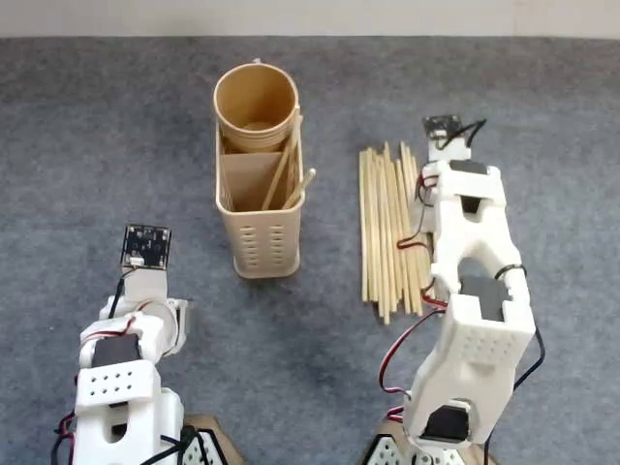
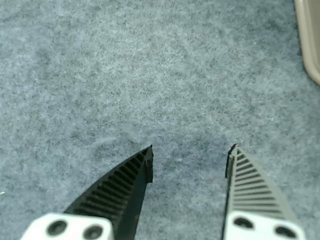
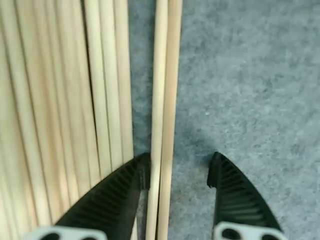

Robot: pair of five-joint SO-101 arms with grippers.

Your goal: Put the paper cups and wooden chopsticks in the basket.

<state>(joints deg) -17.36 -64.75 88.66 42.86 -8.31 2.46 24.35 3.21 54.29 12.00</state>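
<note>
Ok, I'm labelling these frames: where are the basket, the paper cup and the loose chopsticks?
basket [image 1: 263, 242], high view, perforated front wall.
paper cup [image 1: 254, 97], high view, inside wall.
loose chopsticks [image 1: 387, 232], high view, middle of the bundle.

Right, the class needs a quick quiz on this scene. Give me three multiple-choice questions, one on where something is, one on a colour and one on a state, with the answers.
1. Where is the stack of paper cups?
A. beside the basket
B. in one end of the basket
C. in a pincer

2. What colour is the basket?
A. beige
B. blue
C. black

3. How is the right pincer?
A. shut on a cup
B. shut on nothing
C. open over two chopsticks

Answers:
1 B: the cups stand upright in the basket's compartment nearest the top of the high view.
2 A: its perforated wall is beige.
3 C: the right wrist view shows its fingertips apart, with the two chopsticks lying between them, separate from the bundle.
</note>
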